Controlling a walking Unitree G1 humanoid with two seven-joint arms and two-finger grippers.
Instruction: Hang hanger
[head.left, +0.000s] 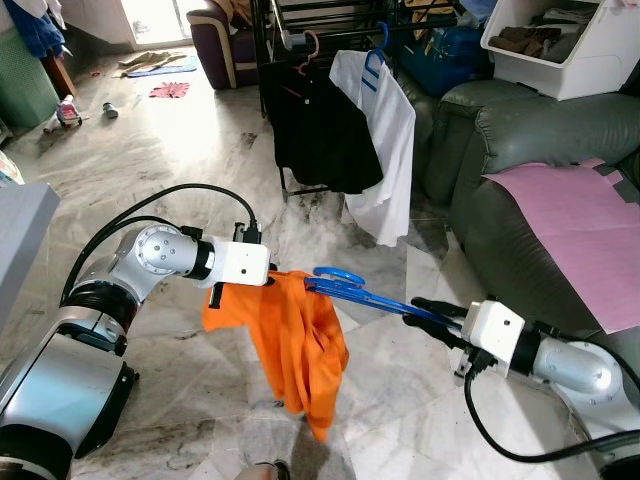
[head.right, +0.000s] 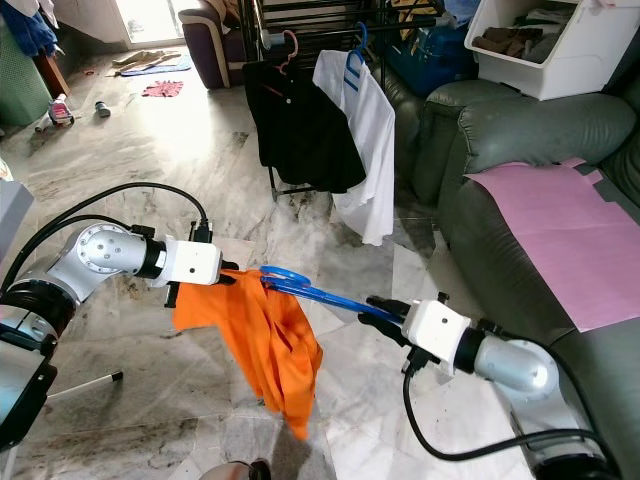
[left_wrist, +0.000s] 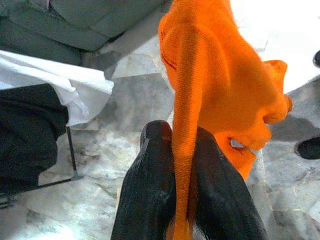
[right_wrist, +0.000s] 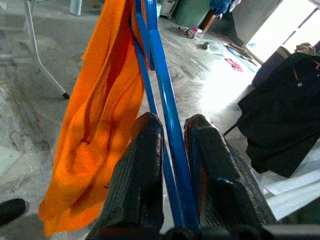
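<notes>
Marble floor (head.left: 200, 130) is seen stretching open toward the bright doorway at the far left, while the right side is closed off by a grey-green sofa (head.left: 540, 150) on which a pink sheet (head.left: 575, 225) is spread. A clothes rack (head.left: 300, 30) is placed beside the sofa's far end, and a black shirt (head.left: 315, 130) and a white shirt (head.left: 385, 140) are hung from it, the white one reaching close to the sofa arm. In the foreground, a blue hanger (head.left: 360, 292) is clamped at one end between the closed fingers of the right gripper (head.left: 435, 312). An orange shirt (head.left: 295, 345) is draped from the hanger, and a fold of it is pinched by the closed left gripper (head.left: 272, 280). The shirt's lower edge is held above the floor, well short of the rack.
</notes>
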